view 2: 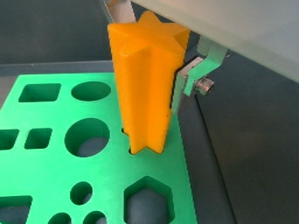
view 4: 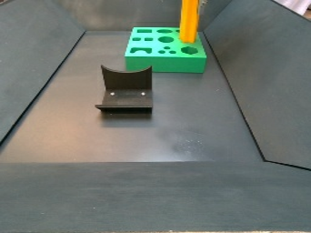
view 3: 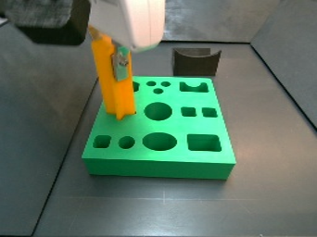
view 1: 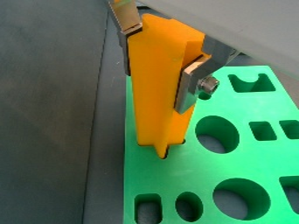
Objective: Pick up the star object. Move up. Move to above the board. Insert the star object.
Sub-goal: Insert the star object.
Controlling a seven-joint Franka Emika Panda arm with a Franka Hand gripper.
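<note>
Dark grey surface with raised walls all round, seen whole in a side view. Bright green board (view 3: 158,130) lying flat toward one end, fixture (view 4: 125,89) standing well apart from it on the bare floor.

Gripper (view 1: 163,61) directly over the board's edge row of holes, fingers (view 1: 194,80) closed on the upper part of the star object (view 1: 158,87). Silver plates pressed against opposite ridged sides, no gap showing. Prism held upright, lower tip down at the mouth of a hole beside the board's edge, apparently just entering; depth of entry hard to judge.

Likely trouble from here: star points out of turn with the cut-out, so ridges catching on the rim and jamming under a downward push. Also a slight lean of the prism, wedging it partway, or slipping within the pads if pressed against a snag. Release too early and the tall piece could tip over the near edge.

Both wrist views close on the tip and hole, showing contact at the board top and the bolt on a finger plate, but nothing of the wider layout. Side views give the prism's uprightness and its place on the board (view 4: 168,47), yet hide the fit at the tip; fingers barely visible there behind the white wrist housing.
</note>
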